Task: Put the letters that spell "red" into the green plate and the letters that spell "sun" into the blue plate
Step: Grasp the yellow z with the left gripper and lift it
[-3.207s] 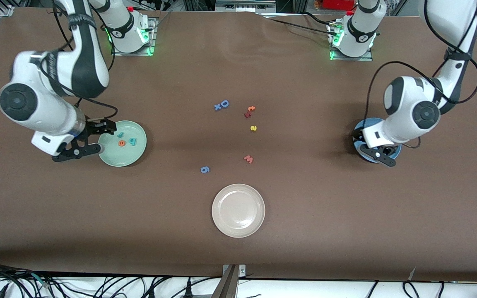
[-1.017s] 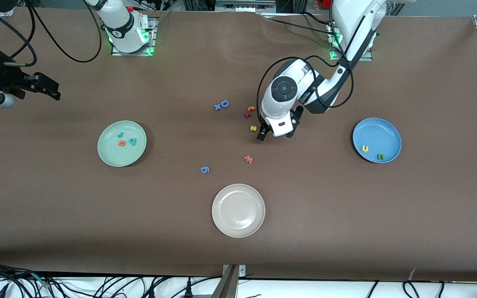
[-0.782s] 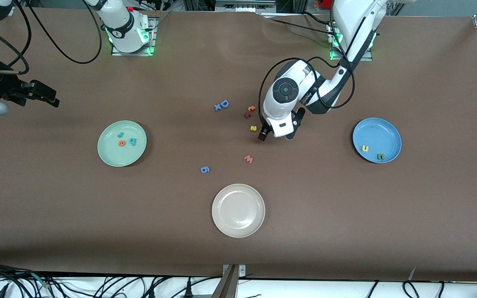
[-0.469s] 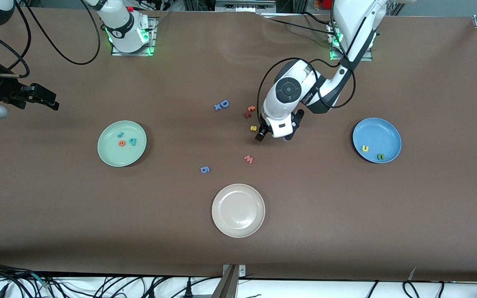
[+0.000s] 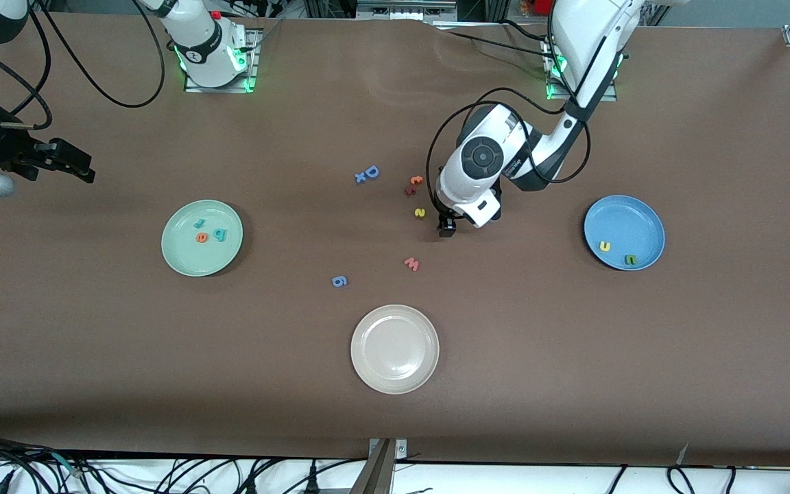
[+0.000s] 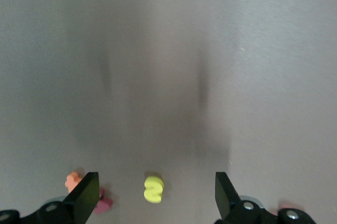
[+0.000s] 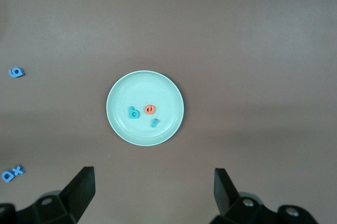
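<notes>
Nearest the front camera, a smooth, round beige plate (image 5: 394,349) is seen on the matte brown desk (image 5: 573,357), with a blue g (image 5: 339,280) and a pink-red w (image 5: 411,263) just above it in the front view.

Mid-desk, the green plate (image 5: 201,237) toward the right arm's end is seen to hold the teal r (image 5: 199,223), the orange e (image 5: 201,237) and the teal d (image 5: 219,234). The blue plate (image 5: 624,232) toward the left arm's end holds the yellow u (image 5: 604,245) and the green n (image 5: 631,259).

The yellow s (image 5: 420,213), a small soft-looking foam piece with rounded edges, is left on the desk. The left gripper (image 5: 446,229) is held low just beside it, fingers wide apart and empty. A grasp could be missed from here, since the letter is tiny and flat; it could be pushed aside by one finger, or the red and orange pair (image 5: 413,185) close by could be disturbed.

Farther off, a blue capital D (image 5: 370,172) lies by a small blue x (image 5: 360,178). The right gripper (image 5: 66,161) is held waiting high above its end of the desk, spread open with nothing in it.
</notes>
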Available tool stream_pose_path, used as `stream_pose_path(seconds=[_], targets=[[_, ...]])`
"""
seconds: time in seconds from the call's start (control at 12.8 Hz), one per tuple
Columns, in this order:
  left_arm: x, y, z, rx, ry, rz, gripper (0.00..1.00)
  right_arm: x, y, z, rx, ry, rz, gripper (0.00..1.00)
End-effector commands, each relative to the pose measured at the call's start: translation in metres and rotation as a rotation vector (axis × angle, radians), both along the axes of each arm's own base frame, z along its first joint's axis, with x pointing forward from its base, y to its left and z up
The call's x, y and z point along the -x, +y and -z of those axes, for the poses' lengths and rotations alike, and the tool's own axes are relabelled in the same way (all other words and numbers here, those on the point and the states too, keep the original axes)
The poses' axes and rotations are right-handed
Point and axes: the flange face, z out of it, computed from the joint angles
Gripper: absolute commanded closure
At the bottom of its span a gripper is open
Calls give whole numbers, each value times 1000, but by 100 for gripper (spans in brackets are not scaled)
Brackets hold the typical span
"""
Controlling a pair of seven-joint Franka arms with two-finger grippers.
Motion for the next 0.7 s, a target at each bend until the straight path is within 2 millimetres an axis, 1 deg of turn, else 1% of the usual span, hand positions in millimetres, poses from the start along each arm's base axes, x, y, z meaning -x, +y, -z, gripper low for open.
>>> stream_pose_path(seconds=[0.0, 0.08, 0.16, 0.23, 0.55, 0.63], targets=[[16, -22, 24, -5, 36, -55, 3, 1, 1, -6, 15, -4, -15, 0], [14, -28, 29, -7, 27, -81, 3, 1, 2, -6, 15, -4, -17, 0], [20, -37, 32, -12, 31, -90, 4, 1, 2, -6, 15, -4, -17, 0], [18, -41, 31, -11, 25, -95, 4, 1, 2, -6, 15, -4, -17, 0], [8, -44, 24, -2, -1, -100, 6, 1, 2, -6, 13, -2, -17, 0], [9, -43, 28, -15, -7, -84, 7, 1, 2, -6, 13, -2, -17, 0]])
